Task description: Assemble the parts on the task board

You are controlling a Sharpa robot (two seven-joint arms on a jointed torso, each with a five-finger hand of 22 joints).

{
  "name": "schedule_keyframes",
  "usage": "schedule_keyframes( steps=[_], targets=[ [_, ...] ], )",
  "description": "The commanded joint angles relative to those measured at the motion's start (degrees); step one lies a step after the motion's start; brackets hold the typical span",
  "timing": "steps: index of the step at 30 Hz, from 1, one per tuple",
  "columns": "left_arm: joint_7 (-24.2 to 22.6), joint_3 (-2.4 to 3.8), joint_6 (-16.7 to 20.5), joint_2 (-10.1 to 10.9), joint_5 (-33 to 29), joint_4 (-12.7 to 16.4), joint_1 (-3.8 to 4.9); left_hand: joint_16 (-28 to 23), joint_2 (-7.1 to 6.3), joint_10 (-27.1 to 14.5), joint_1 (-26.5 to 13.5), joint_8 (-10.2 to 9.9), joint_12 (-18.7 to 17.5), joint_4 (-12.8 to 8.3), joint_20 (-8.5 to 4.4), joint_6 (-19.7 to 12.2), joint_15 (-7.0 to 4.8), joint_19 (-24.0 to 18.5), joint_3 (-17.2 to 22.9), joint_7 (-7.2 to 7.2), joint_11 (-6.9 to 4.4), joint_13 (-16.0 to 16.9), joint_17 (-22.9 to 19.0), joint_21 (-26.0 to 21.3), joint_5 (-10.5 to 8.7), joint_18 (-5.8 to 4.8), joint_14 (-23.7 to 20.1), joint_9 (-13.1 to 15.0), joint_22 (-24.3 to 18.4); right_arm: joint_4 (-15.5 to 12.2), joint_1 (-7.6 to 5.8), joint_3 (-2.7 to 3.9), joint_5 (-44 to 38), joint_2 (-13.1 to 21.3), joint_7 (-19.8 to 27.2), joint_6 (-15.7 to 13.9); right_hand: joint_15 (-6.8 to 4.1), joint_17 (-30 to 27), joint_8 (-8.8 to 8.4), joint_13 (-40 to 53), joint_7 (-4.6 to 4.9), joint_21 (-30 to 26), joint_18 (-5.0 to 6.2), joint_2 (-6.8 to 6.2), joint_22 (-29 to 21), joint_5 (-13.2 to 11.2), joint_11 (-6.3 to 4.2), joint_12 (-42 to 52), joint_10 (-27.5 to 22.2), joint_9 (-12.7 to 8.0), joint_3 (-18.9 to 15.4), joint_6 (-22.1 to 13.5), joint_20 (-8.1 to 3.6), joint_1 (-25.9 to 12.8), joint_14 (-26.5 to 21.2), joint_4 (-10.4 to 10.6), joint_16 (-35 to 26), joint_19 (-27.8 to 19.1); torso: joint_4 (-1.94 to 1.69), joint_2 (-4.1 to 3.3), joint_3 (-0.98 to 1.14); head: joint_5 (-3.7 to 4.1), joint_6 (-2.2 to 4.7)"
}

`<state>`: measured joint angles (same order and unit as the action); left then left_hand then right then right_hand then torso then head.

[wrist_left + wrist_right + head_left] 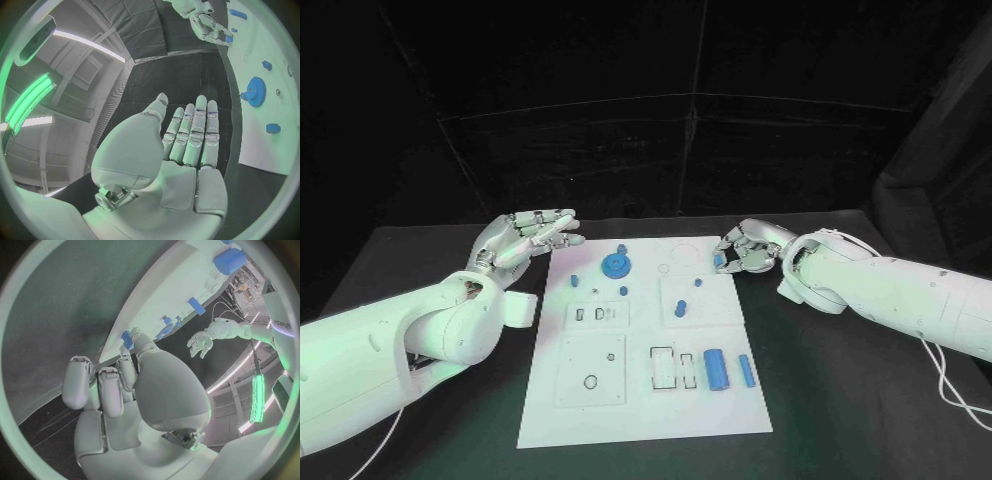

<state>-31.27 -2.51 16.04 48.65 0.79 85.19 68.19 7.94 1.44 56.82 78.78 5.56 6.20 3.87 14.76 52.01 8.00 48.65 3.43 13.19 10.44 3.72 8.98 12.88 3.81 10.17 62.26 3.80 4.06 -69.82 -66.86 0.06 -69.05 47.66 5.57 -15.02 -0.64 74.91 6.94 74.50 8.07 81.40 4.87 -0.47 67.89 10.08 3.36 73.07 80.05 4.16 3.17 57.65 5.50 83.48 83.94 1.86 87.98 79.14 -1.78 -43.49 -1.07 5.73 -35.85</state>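
Fingers (557, 228) of left hand (528, 237) straight, side by side, nothing held; hand raised off board (646, 420) at its far left corner. Right hand (747, 248) at far right edge of board, fingers curled, small blue part (720, 261) pinched at fingertips. On board: blue gear (616, 265) near far left, small blue pegs (574, 281) beside it, one short blue peg (681, 308) mid-board, blue cylinder (715, 369) and thinner blue rod (747, 370) side by side near right edge, close to recessed slots (669, 368).

Left wrist: left hand (187, 145) flat and extended over black table, palm empty. Board (265, 145) just beside it, gear (255, 91) lying on it, small pegs (272, 128) nearby. Right hand (209, 25) visible across board, fingertips closed on blue part (229, 38).

Right wrist: right hand (125, 390) with fingers curled, thumb tip against blue part (127, 337) at board (169, 290) edge. Cylinder (230, 261) well apart along board. Left hand (203, 342) spread beyond board, empty.
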Motion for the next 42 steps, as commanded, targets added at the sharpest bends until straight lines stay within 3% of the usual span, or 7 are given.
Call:
schedule_keyframes(
  steps=[1,11,22,29,35,39,42],
  targets=[
    [-0.5,0.04,-0.7,-0.1,0.3,0.0,0.06,-0.2,0.38,0.4,0.0,0.1,0.2,-0.4,-0.09,0.3,-0.08,0.3,0.0,0.28,0.04,0.0,0.1,-0.4,-0.11,0.48,0.3,0.0,-0.1,0.1,-0.06,0.02,-0.3,-0.1,0.4,0.7,-0.53,10.4,0.29,0.0,-0.12,0.2,-0.52,1.23,0.2,-0.7,-0.47,0.5,0.2,0.1,0.9,0.9,-0.40,0.3,5.1,-0.3,0.3,0.0,0.04,0.01,-0.02,0.01,-0.16],
    [-0.4,0.04,-0.7,-0.1,0.3,0.0,0.05,-0.2,0.38,0.4,0.0,0.1,0.2,-0.4,-0.09,0.3,-0.08,0.3,0.0,0.28,0.04,0.0,0.1,-0.4,-0.11,0.48,0.3,0.0,-0.1,0.2,-0.01,0.02,-0.7,-0.3,0.3,0.5,-0.79,10.7,0.43,0.5,-0.48,0.3,-0.56,1.58,0.4,-1.1,-0.77,1.1,0.7,0.0,2.3,2.2,-0.65,0.3,5.1,-1.0,0.4,0.1,0.05,0.00,-0.01,0.08,-0.28],
    [-0.3,0.03,-0.7,0.1,0.3,0.1,0.05,-0.3,0.38,0.4,0.0,0.0,0.1,-0.4,-0.10,0.2,-0.07,0.4,-0.1,0.35,0.09,0.0,0.1,-0.4,-0.11,0.47,0.3,0.0,-0.1,-1.5,-0.01,0.04,1.5,0.0,0.0,-6.8,-1.50,11.5,1.06,1.8,-1.54,0.6,-0.68,2.91,1.0,0.7,-1.64,2.4,1.7,0.3,4.7,5.1,-1.28,-1.2,5.3,-1.1,0.7,0.5,-0.02,0.07,-0.09,0.27,-0.27],
    [-0.2,0.03,-0.7,0.3,0.3,0.2,0.07,-0.3,0.38,0.4,0.0,0.0,0.1,-0.4,-0.10,0.2,-0.07,0.4,-0.1,0.35,0.09,0.0,0.1,-0.4,-0.11,0.47,0.3,0.0,-0.1,-6.1,-0.09,0.09,2.0,0.8,-4.4,-9.1,-1.69,11.5,0.93,1.8,-1.71,0.6,-0.69,3.11,1.1,1.3,-1.82,2.3,1.7,0.3,5.7,5.4,-1.51,-1.6,5.3,-1.3,0.7,0.6,-0.01,0.33,-0.21,0.06,-0.20],
    [-0.2,0.03,-0.8,0.1,0.3,-0.1,0.08,-0.3,0.37,0.3,0.0,0.0,0.1,-0.5,-0.10,0.2,-0.06,0.4,-0.1,0.37,0.11,0.0,0.1,-0.4,-0.11,0.46,0.3,0.0,-0.1,-11.3,-0.42,0.13,-1.1,-0.6,-11.3,-9.3,-1.75,11.5,0.74,1.6,-1.71,0.6,-0.69,3.23,1.0,1.8,-1.84,2.1,1.6,0.3,6.5,5.3,-1.59,-1.9,5.3,-1.5,0.7,0.6,-0.08,1.02,-0.68,-0.36,-0.62],
    [-0.1,0.03,-0.9,0.0,0.2,-0.4,0.09,-0.3,0.38,0.3,0.0,0.0,0.1,-0.5,-0.10,0.2,-0.06,0.4,-0.1,0.37,0.11,0.0,0.1,-0.4,-0.11,0.46,0.3,0.0,-0.1,-13.1,-0.55,0.13,-3.9,-3.0,-14.7,-8.7,-1.76,11.4,0.70,1.6,-1.72,0.6,-0.70,3.09,1.0,1.8,-1.84,2.0,1.6,0.3,6.7,5.4,-1.62,-2.2,5.3,-1.4,0.6,0.6,-0.17,1.38,-0.95,-0.84,-0.94],
    [-0.1,0.03,-0.9,0.0,-0.4,-0.5,0.11,-0.4,0.41,0.4,0.0,0.0,0.1,-0.5,-0.10,0.2,-0.06,0.4,0.0,0.34,0.09,0.0,0.1,-0.5,-0.11,0.46,0.4,0.0,-0.1,-13.8,-0.59,0.12,-7.0,-5.3,-16.1,-8.1,-1.77,11.3,0.62,1.5,-1.74,0.5,-0.69,2.97,1.0,1.7,-1.85,1.9,1.6,0.3,7.0,5.5,-1.64,-2.9,5.2,-1.3,0.6,0.6,-0.32,1.55,-1.04,-1.79,-1.38]
  ],
)
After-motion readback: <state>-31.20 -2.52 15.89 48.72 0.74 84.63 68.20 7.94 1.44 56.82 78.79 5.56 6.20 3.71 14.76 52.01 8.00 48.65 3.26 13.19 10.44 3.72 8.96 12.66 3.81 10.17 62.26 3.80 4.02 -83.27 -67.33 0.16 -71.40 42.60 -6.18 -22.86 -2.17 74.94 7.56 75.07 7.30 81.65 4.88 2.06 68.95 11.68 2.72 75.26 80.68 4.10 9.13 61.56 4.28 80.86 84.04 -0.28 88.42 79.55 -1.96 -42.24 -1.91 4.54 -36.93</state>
